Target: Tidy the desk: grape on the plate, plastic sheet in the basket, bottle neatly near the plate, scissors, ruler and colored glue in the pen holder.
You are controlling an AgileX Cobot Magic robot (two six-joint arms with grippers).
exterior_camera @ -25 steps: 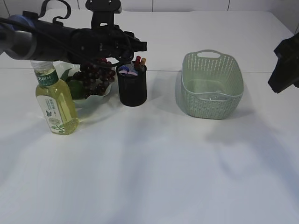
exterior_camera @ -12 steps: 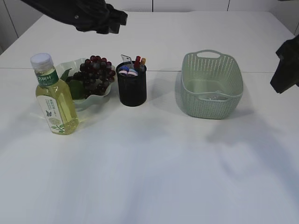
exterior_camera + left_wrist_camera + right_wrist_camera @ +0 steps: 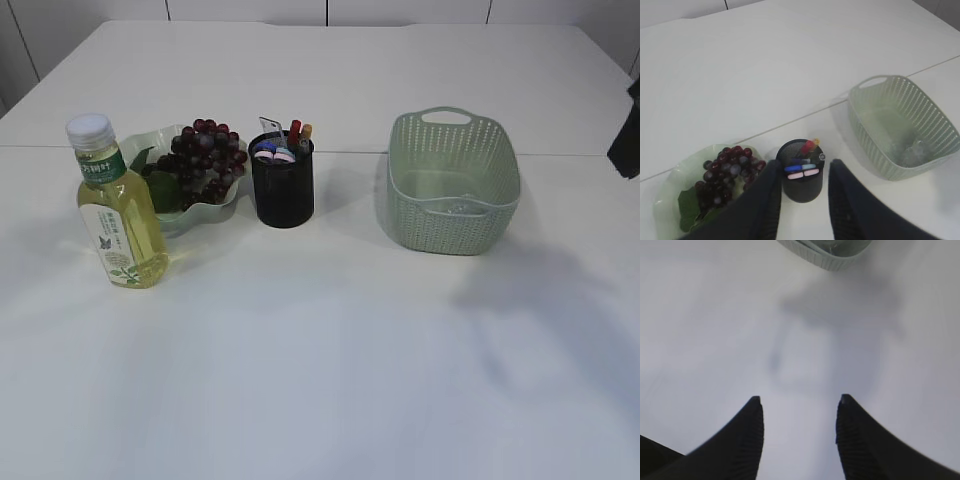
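**Desk looks tidy; both end effectors empty**

On the tabletop (image 3: 320,380), the basket (image 3: 455,185) holds the plastic sheet (image 3: 912,150); bottle (image 3: 115,205) stands beside the plate (image 3: 140,150) of grapes (image 3: 205,155); pen holder (image 3: 282,185) stands well ahead of my left end effector (image 3: 802,170), released; my right end effector (image 3: 797,402), released, hovers over bare tabletop.

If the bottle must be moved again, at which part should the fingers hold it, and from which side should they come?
Probably at the bottle's narrower upper part, just under its white cap, coming from the front-left. It stands upright, and the plate of grapes sits close behind and to its right, so that side is crowded.
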